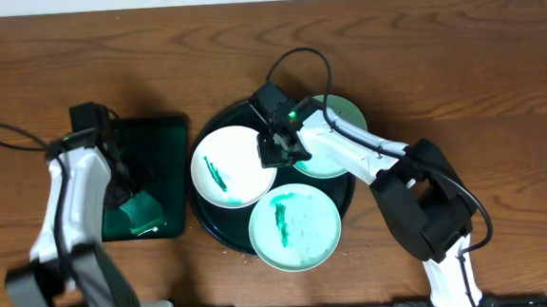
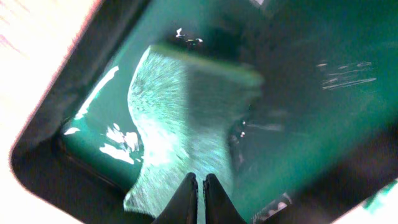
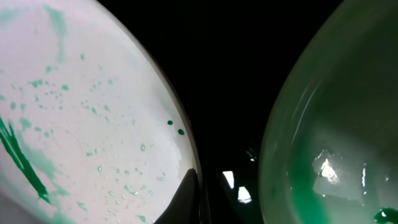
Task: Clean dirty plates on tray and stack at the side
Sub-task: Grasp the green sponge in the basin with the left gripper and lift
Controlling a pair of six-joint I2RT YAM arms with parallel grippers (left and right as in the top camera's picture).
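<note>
Showing all 3 plates (image 1: 294, 226) smeared on tray (image 1: 217, 235), none stacked; left end effector (image 2: 200, 190) & right end effector (image 3: 204, 193): can't tell grip.

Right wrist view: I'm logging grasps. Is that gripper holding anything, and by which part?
It cannot be told. The right gripper is at the rim of the white plate, with one finger over the edge, but the pinch itself is not visible.

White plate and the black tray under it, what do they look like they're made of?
The white plate is likely glazed ceramic or melamine: it is glossy, water beads on it and the green smear sits on top. The black tray is probably plastic, smooth and shiny, throwing sharp highlights in the right wrist view. Look alone cannot settle either.
</note>
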